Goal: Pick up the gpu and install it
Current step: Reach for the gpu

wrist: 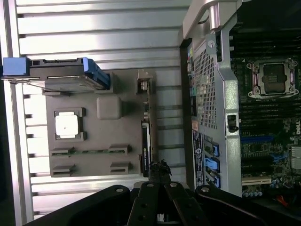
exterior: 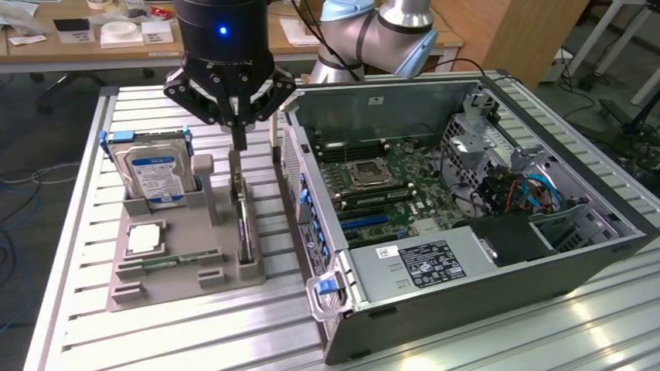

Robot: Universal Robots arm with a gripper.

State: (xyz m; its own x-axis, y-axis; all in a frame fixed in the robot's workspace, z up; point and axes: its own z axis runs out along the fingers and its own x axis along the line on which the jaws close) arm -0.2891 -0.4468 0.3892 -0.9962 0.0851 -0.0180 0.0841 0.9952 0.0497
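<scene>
Jaws pressed together, just above gpu point(exterior: 244, 228), edge-on in grey tray point(exterior: 154, 282)

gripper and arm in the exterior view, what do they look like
The gripper is black: a round, drum-like body with a small blue light, then jointed link bars with round pivot pins, narrowing to slim tips. The arm behind it is smooth silver-grey tubing with a light blue joint cap.
</scene>
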